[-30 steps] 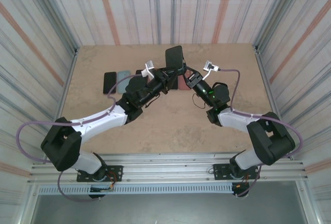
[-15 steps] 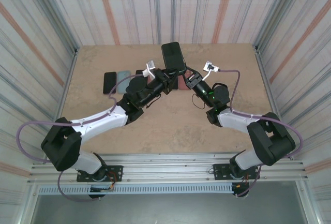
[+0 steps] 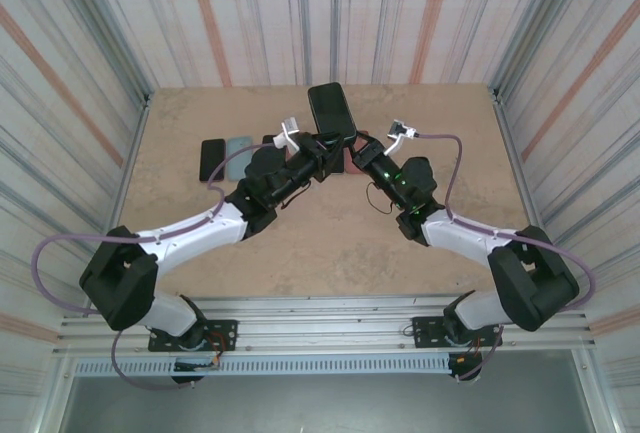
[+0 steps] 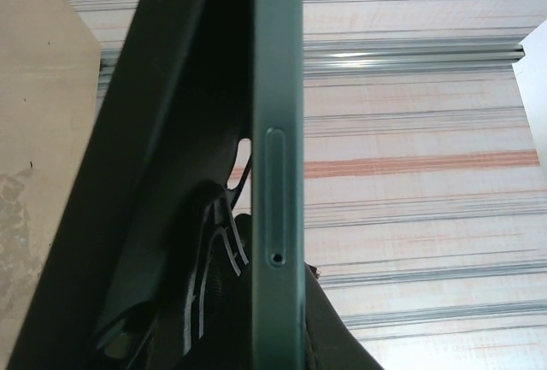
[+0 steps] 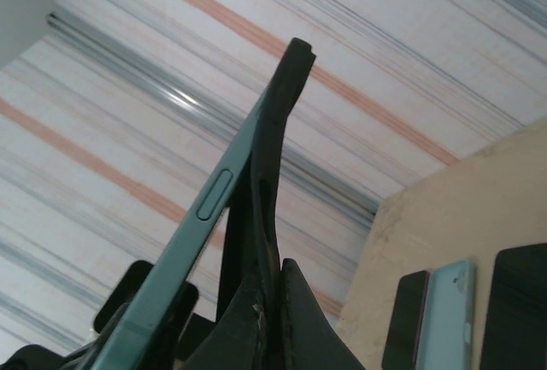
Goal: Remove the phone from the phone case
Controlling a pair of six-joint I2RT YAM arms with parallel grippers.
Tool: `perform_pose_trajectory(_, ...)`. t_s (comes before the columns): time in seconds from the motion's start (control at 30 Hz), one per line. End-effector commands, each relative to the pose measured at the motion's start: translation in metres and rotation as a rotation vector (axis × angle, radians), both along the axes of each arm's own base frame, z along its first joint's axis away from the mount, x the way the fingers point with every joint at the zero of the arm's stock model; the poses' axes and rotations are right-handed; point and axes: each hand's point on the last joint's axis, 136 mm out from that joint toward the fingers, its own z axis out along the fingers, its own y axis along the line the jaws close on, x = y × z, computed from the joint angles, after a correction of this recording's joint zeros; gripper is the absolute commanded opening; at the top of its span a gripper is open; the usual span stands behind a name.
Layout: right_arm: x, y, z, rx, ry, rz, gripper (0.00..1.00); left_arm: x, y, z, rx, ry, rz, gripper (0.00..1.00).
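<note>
Left end effector (image 3: 328, 141) pinches phone (image 3: 332, 111) upright above table (image 3: 300, 243) far-centre; right end effector (image 3: 358, 156) clamped on phone case (image 5: 256, 216), edge splayed off phone; both arms angled inward; other handsets (image 3: 212, 159) flat on table.

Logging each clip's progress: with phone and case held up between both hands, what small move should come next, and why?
Probably the right hand should pull the dark case further off the green phone while the left hand steadies it: the case's corner already gapes away from it.
</note>
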Motion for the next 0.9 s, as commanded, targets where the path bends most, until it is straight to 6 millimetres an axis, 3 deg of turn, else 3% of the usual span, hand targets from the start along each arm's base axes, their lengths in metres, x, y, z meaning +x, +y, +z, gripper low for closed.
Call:
perform_pose_trajectory(0.0, 0.024, -0.023, -0.014, -0.07, 0.071, -0.172, 0.0, -0.017, -0.013, 0.041, -0.068, -0.109, -0.07, 0.0)
perform_pose_trajectory(0.2, 0.035, -0.024, -0.026, -0.073, 0.098, -0.194, 0.0, -0.024, -0.032, 0.033, -0.069, -0.093, -0.127, 0.0)
perform_pose_trajectory(0.4, 0.029, -0.001, -0.001, -0.023, -0.026, -0.069, 0.0, -0.024, -0.04, 0.028, -0.094, -0.082, -0.158, 0.0)
perform_pose_trajectory(0.53, 0.025, 0.01, -0.002, -0.098, -0.06, -0.073, 0.0, -0.027, -0.046, 0.036, -0.09, -0.096, -0.19, 0.0)
perform_pose_trajectory(0.87, 0.036, -0.01, -0.017, -0.061, 0.048, -0.168, 0.0, -0.03, -0.05, 0.035, -0.096, -0.094, -0.2, 0.0)
